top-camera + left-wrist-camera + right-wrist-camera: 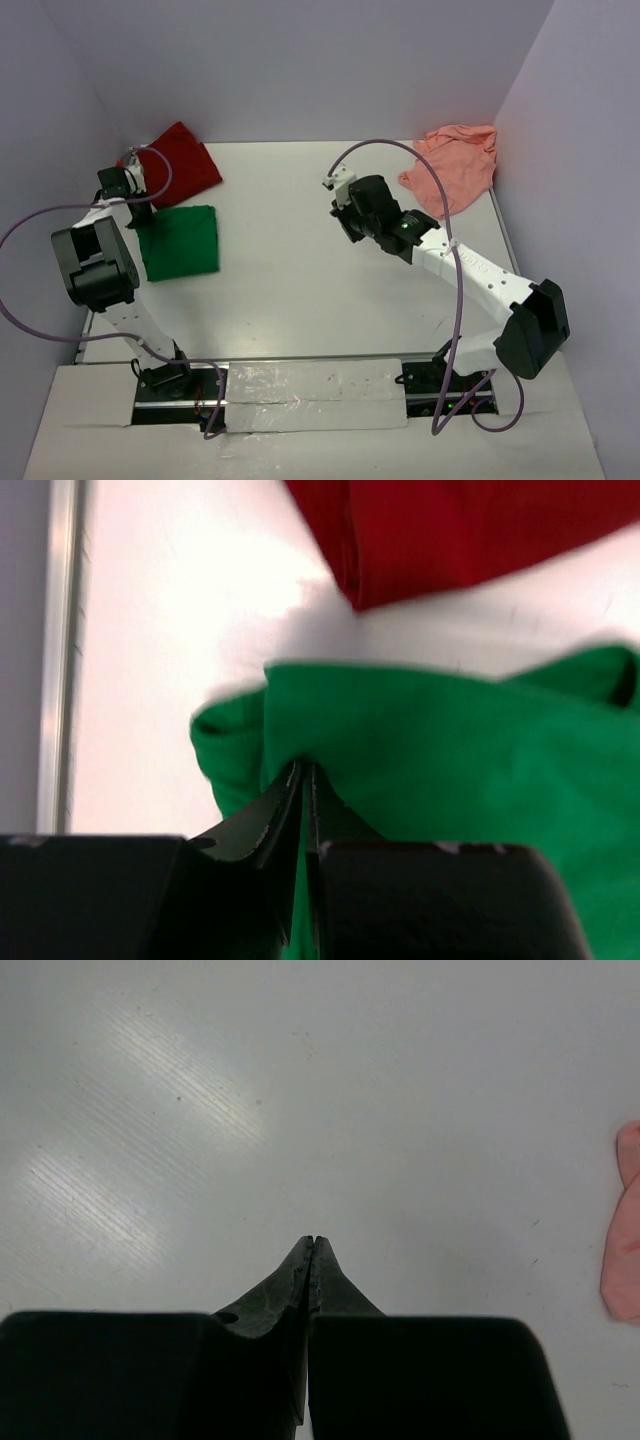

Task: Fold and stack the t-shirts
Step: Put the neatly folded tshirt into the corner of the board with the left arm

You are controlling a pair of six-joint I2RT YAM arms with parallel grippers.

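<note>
By the left wall, the left gripper is pressed shut on the far left corner of the green t-shirt. The cloth bunches up in a small fold right at the tips. This t-shirt lies folded in a square on the left side of the white table, close to the table's left edge. There is only a thin strip of bare table between the shirt and the wall.

Just behind it, in the far left corner, lies the dark red t-shirt, also folded. The wrist view shows a thin white gap between its near edge and the green one.

The middle of the table is wide and bare. The right gripper hangs over this open part with its jaws closed tight and nothing between them.

The salmon pink t-shirt lies crumpled in the far right corner, against the right wall. It is well apart from the right gripper. Only its edge shows at the right side of the right wrist view.
</note>
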